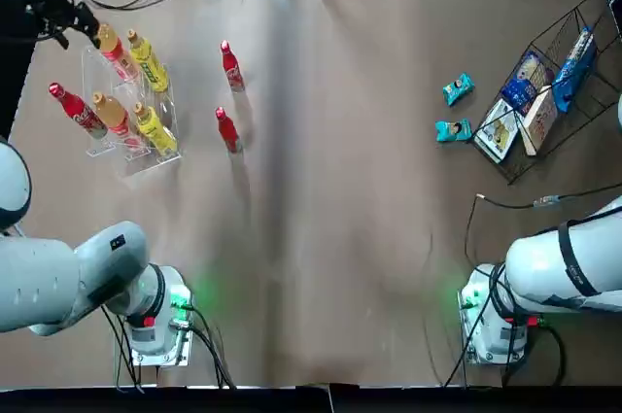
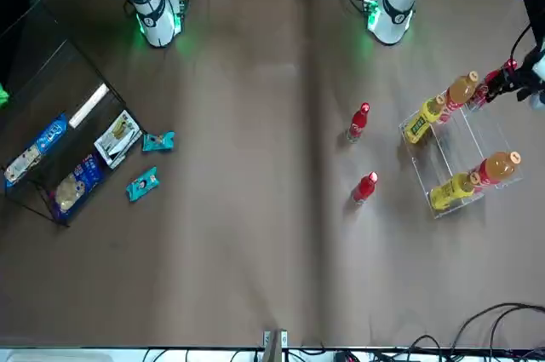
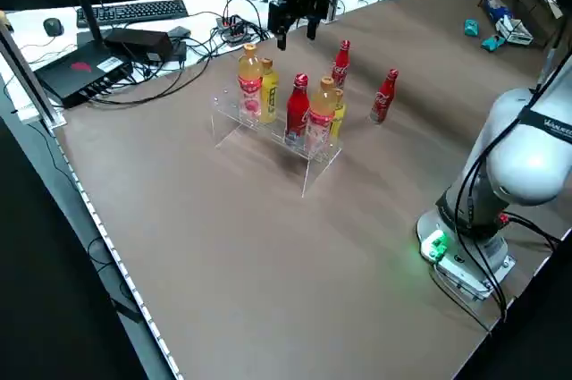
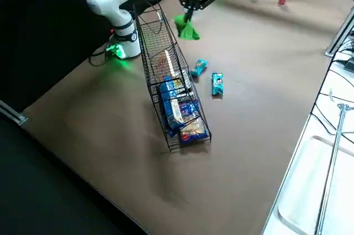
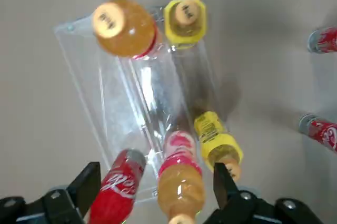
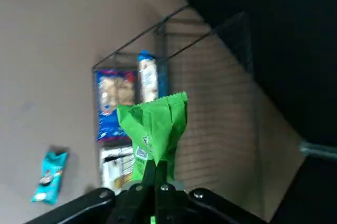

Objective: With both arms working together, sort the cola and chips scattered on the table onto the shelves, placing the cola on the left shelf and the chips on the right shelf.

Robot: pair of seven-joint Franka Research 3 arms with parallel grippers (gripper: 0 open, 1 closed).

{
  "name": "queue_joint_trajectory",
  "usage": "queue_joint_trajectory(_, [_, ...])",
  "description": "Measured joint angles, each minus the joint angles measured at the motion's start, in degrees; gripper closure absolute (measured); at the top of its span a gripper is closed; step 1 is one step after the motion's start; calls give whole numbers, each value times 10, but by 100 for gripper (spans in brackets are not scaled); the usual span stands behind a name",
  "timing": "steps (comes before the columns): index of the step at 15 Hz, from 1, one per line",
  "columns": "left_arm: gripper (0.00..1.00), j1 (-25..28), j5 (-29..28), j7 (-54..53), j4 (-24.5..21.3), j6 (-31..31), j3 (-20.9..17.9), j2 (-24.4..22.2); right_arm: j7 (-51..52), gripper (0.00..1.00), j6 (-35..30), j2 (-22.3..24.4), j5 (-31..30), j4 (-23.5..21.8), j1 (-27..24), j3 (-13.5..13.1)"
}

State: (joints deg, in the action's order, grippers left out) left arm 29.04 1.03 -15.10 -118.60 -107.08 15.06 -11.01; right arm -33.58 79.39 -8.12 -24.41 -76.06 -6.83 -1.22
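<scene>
Above the right shelf, right gripper pinching green chips bag hanging lengthwise down, left gripper spread.

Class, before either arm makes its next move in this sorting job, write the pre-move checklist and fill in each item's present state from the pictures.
1. Right gripper firmly pinching the green chips bag: ok.
2. Green bag held over the black wire rack: ok by the wrist view; exact drop spot cannot tell.
3. Left gripper open and free of load above the clear acrylic rack: ok.
4. One cola bottle seated in the rack: ok.
5. Two cola bottles racked: not ok, both on the table.
6. Two teal chip bags shelved: not ok.
</scene>
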Motion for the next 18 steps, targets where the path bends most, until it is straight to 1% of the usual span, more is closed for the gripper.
queue_joint_trajectory(2, [4, -1, 0, 13, 11, -1, 20, 17, 15, 99, 5, -1, -20, 0, -12, 0])
queue_joint_trajectory(4, [4, -2, 0, 17, 21, -3, 30, 32, 21, 99, 28, -4, -26, 0, -21, 0])
queue_joint_trajectory(8, [3, -6, 0, 19, 36, -4, 32, 50, 23, 99, 57, -25, -31, -2, -35, 0])
queue_joint_trajectory(11, [2, -12, 0, 24, 44, -4, 34, 58, 25, 99, 65, -49, -51, -8, -46, 0])
queue_joint_trajectory(14, [1, -29, 0, 38, 48, -4, 35, 65, 30, 99, 67, -64, -59, -16, -48, 0])
queue_joint_trajectory(18, [1, -71, -6, 110, 65, -5, 36, 88, 76, 99, 63, -65, -64, -18, -50, 0])
